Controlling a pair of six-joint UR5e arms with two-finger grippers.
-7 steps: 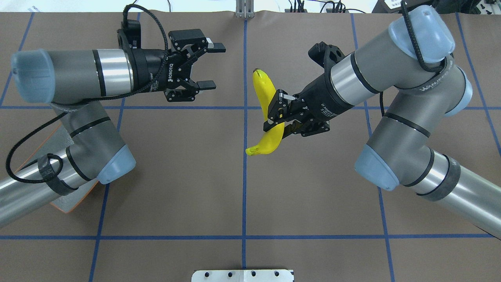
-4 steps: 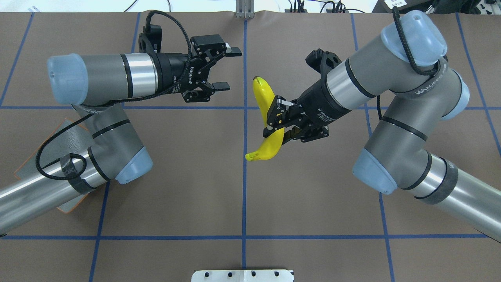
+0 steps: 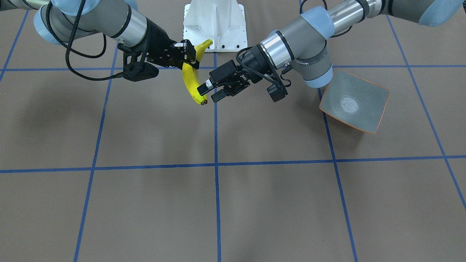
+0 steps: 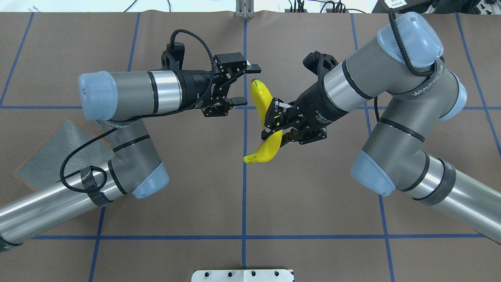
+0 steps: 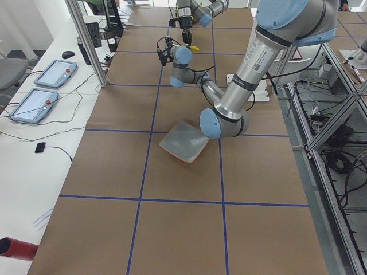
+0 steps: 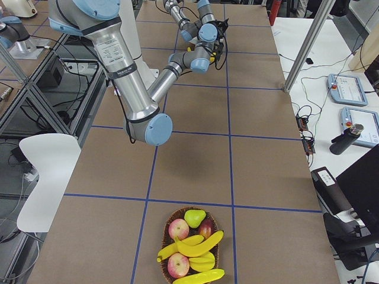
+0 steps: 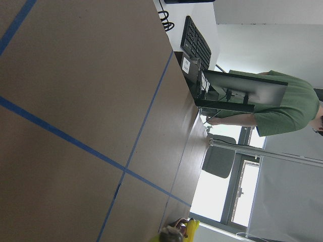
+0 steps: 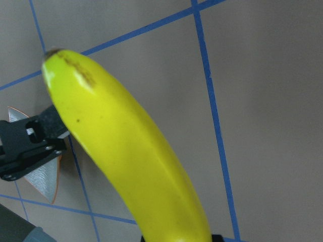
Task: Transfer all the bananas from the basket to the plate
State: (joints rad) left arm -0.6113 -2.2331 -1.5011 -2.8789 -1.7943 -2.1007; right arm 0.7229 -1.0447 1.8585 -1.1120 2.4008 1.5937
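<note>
Over the table, the right gripper pinches a banana at mid-length between its fingers, clear of the surface. The left gripper, fingers spread, sits just beside one tip; the plate lies well off to one side.

You can read very little here. On the right arm, near the elbow, there are white letters on the grey shell. You can make out "WAN" at the start, but the rest is too bent to read. The body of the left gripper has white letters too, but they are turned away, so you cannot read the word. The body of the right gripper has tiny white print, too small to read. In the left wrist view, a small white label sits by the keyboard. Its marks are too small to read.
</note>
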